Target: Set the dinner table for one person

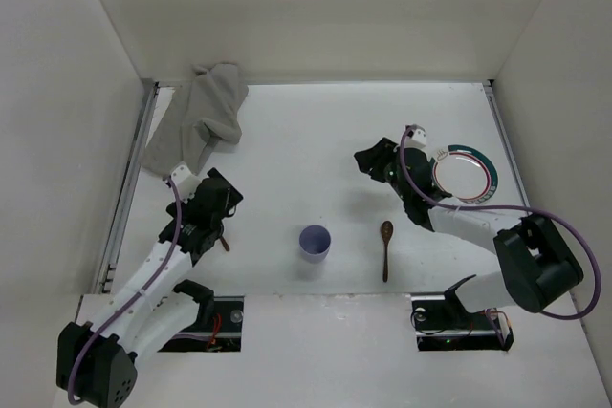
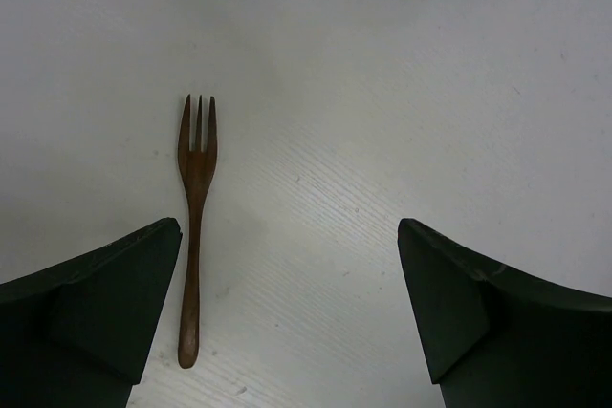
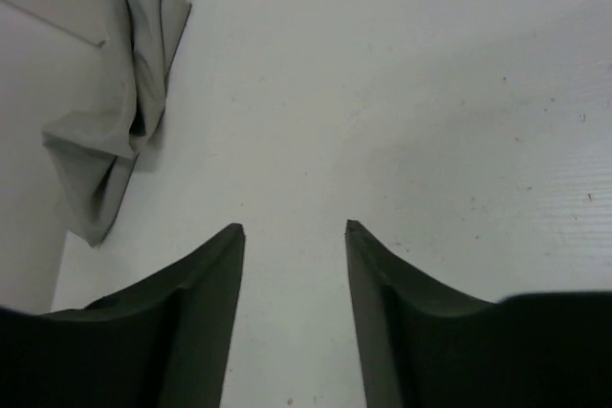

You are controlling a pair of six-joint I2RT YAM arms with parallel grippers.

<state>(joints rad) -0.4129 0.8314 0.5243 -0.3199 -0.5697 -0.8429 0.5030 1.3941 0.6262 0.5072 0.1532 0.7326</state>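
Scanning from above, we judge the setting barely begun: on the matte white dinner table (image 1: 287, 131) a crumpled grey cloth (image 1: 196, 121) lies far left, a round rimmed plate (image 1: 469, 179) far right, and cup (image 1: 315, 242) and wooden spoon (image 1: 386, 247) sit near centre, unarranged. Left wrist: the left gripper (image 2: 287, 236) gapes empty, with a slim brown fork (image 2: 195, 226) beside one finger. Right wrist: we see the right gripper (image 3: 295, 228) parted, grasping nothing.

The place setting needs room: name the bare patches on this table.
Bare: the wide middle between grey cloth, right gripper and cup, plus the far strip. Crowded: near-left around the fork and left gripper; right side by the plate.
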